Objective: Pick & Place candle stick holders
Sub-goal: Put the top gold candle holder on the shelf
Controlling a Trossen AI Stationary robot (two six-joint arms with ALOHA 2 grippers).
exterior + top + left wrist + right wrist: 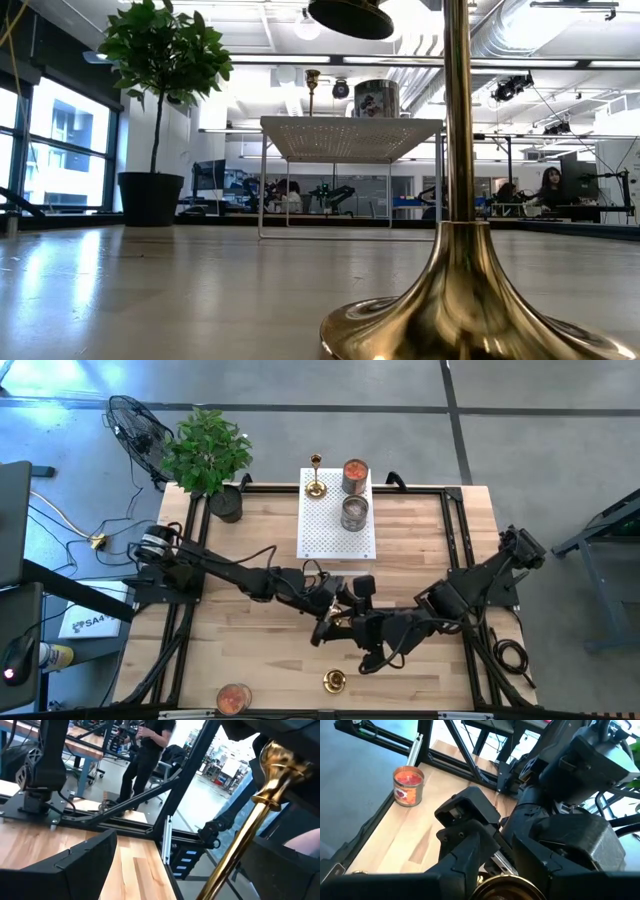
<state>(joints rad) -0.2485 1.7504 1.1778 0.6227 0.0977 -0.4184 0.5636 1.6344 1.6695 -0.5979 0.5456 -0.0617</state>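
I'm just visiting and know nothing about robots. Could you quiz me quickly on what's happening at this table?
1. True or false: all three candle stick holders stand on the white block.
2. Which grips a holder? A: left hand. B: right hand.
3. How many jars sit on the block?

Key:
1. False: one is on it, one is on the table, one is held.
2. B.
3. Two.

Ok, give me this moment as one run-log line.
right tool: shut on candle stick holder | left tool: open beside it | second holder: near table edge | third holder: on white block
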